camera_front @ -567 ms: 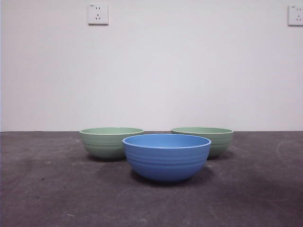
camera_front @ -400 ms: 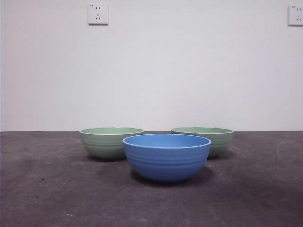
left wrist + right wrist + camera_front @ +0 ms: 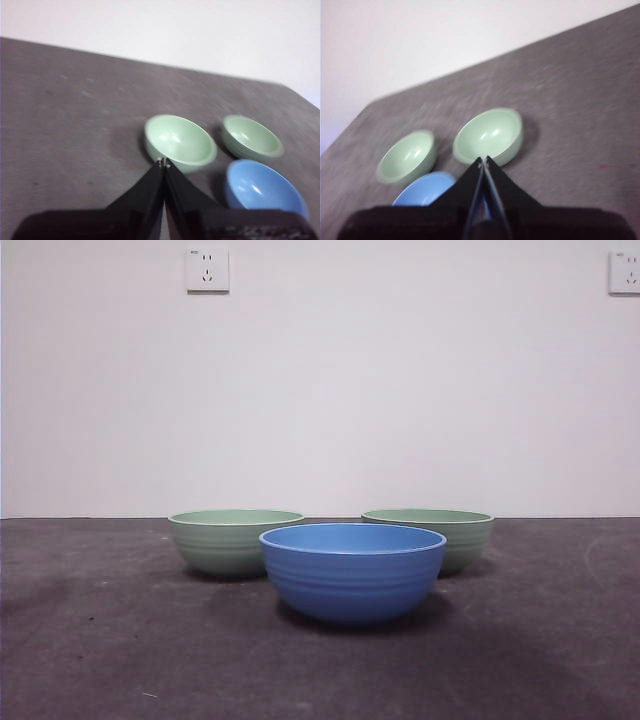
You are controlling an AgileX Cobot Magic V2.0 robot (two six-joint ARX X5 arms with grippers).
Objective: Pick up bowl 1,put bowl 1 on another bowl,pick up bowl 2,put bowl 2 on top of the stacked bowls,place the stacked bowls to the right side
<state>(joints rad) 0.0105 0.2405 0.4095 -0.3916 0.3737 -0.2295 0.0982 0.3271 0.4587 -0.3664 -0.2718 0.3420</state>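
Note:
The matte blue ridged bowl point(image 3: 352, 572) stands at the front centre of the dark table, empty. Two pale green ridged bowls stand behind it, one on the left point(image 3: 235, 540) and one on the right point(image 3: 440, 536). No arm shows in the front view. In the left wrist view my left gripper point(image 3: 163, 162) is shut with nothing in it, hanging above the table short of the left green bowl point(image 3: 179, 142); the blue bowl point(image 3: 265, 192) is also there. My right gripper point(image 3: 483, 160) is shut and empty, above the table near the right green bowl point(image 3: 490, 134).
The dark grey table point(image 3: 100, 640) runs back to a white wall with two sockets point(image 3: 207, 270). All three bowls stand apart, each with bare tabletop to its side.
The bowls have not moved. A faint shadow has spread over the table's front corners.

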